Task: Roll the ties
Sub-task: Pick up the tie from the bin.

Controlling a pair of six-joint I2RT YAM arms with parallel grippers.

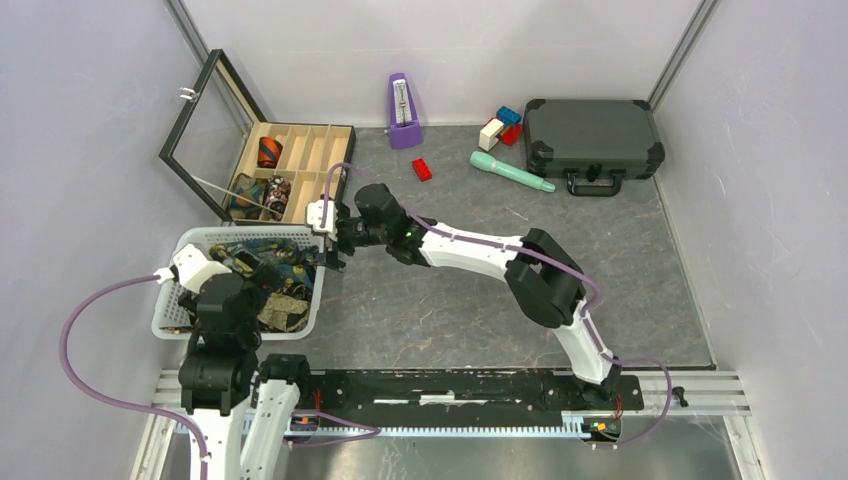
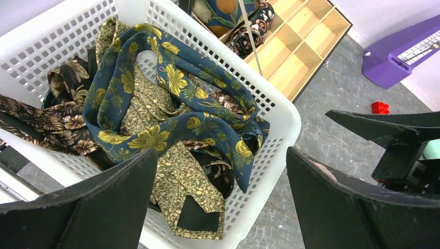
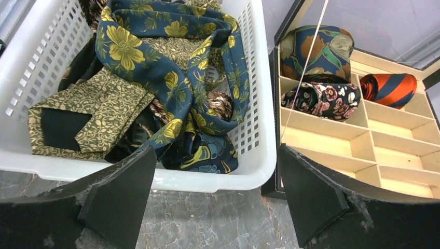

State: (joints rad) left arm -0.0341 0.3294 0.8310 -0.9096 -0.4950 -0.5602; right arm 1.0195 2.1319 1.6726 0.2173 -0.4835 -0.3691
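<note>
With left pincer (image 2: 222,151) and right pincer (image 3: 218,148) wide and empty, it is best to pinch only the dark-blue flowery cloth tie (image 3: 155,67) in the white plastic basket (image 3: 207,182).

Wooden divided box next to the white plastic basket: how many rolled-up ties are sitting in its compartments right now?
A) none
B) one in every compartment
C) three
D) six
C: the right wrist view shows three coils in the wooden divided box, namely a teal-and-orange leafy roll, a dark flowered roll and an orange-and-navy striped roll.
</note>
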